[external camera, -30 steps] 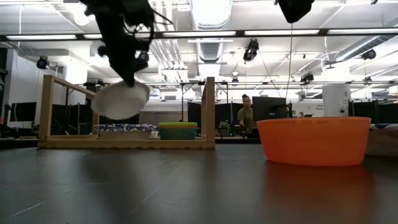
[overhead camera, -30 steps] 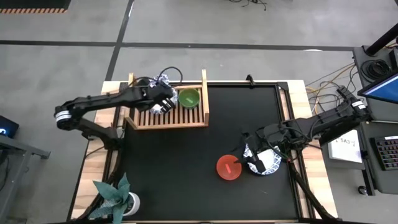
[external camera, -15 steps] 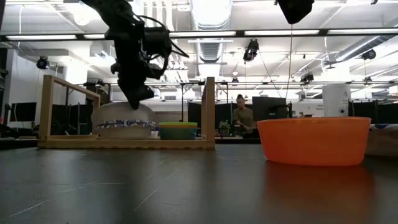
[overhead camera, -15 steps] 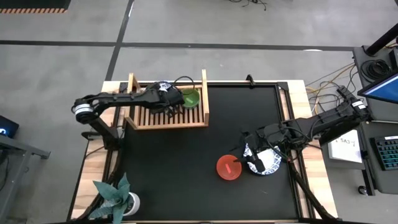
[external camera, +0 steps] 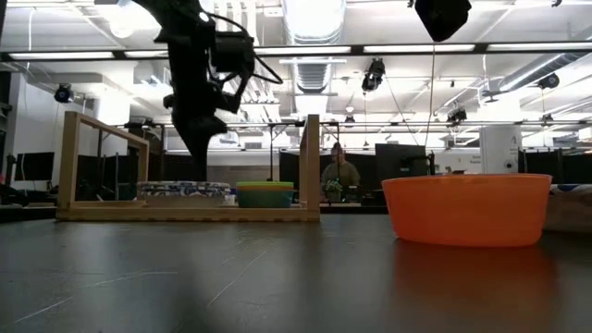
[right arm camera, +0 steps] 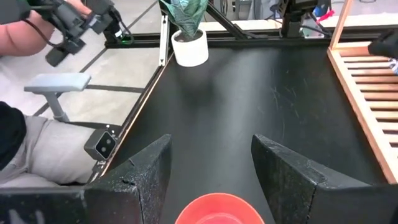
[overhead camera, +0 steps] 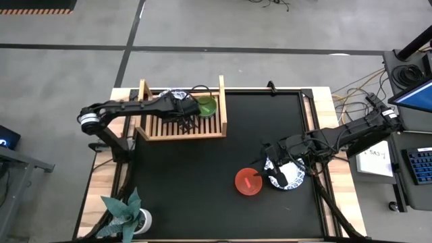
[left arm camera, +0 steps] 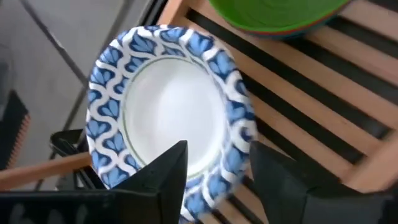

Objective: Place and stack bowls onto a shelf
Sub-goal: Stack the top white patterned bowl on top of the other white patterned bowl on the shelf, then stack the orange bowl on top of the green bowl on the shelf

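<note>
Here we see the black tabletop mat (overhead camera: 202, 175) covering most of the table, with the wooden slatted shelf (overhead camera: 202, 129) sitting at its far left corner. The left arm reaches over the shelf, and the left gripper (overhead camera: 185, 116) hangs above the slats with its fingers (left arm camera: 163, 177) spread apart, holding nothing. Just beyond those fingers, in the left wrist view, a white bowl with a blue patterned rim (left arm camera: 168, 112) rests upright on the slats toward the shelf's far rail. Beside it, toward the shelf's right end, sits the green bowl (overhead camera: 206, 104), stacked on other small bowls whose colours we cannot make out fully. The right arm stretches in from the table's right edge, and the right gripper (overhead camera: 273, 170) has its fingers parted over a second blue-rimmed bowl (overhead camera: 291, 177) near the mat's right edge. The red bowl (overhead camera: 248, 182) stands just beside that one, toward the middle. A potted plant (overhead camera: 128, 214) occupies the near left corner.
</note>
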Available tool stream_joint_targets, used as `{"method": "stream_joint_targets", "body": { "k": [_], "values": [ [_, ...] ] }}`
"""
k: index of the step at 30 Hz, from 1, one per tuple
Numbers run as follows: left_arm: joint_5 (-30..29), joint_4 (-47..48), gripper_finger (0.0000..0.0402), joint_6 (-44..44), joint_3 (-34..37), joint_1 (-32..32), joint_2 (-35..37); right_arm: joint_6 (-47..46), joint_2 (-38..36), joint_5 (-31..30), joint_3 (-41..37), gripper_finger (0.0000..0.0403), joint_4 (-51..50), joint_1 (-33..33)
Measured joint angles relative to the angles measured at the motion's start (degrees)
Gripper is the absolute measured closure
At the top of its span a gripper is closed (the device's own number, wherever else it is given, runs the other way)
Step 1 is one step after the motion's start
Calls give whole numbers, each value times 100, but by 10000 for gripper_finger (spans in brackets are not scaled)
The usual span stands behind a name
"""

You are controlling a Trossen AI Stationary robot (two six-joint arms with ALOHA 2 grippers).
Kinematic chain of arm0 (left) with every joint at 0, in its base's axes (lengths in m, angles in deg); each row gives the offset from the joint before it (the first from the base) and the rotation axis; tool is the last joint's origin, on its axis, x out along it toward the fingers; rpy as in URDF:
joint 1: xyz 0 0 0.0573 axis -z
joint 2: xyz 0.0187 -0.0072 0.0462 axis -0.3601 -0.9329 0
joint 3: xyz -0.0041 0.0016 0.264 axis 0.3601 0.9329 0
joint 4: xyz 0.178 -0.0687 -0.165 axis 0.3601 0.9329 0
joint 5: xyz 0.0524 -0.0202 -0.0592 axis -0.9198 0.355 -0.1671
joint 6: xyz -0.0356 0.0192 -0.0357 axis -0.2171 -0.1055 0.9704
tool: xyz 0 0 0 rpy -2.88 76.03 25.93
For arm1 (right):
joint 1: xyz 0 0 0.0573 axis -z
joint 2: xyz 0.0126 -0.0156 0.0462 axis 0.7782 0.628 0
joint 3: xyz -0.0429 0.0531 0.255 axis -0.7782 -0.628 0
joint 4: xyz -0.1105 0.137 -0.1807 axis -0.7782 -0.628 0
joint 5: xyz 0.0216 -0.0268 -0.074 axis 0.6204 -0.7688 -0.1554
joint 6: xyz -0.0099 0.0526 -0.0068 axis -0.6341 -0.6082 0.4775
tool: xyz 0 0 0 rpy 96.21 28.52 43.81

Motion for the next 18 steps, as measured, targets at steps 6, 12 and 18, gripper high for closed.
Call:
{"method": "stream_joint_targets", "body": {
  "k": [6,12,18],
  "values": [
    [364,285,240,481,-401,572,94,-51,0,0,-9,193,-135,-66],
    [778,207,249,576,-929,1762,112,-69,0,0,-134,193,-132,-274],
    [1246,-896,254,412,-1212,2932,114,-82,0,-4,-265,193,-131,-417]
  ]
}}
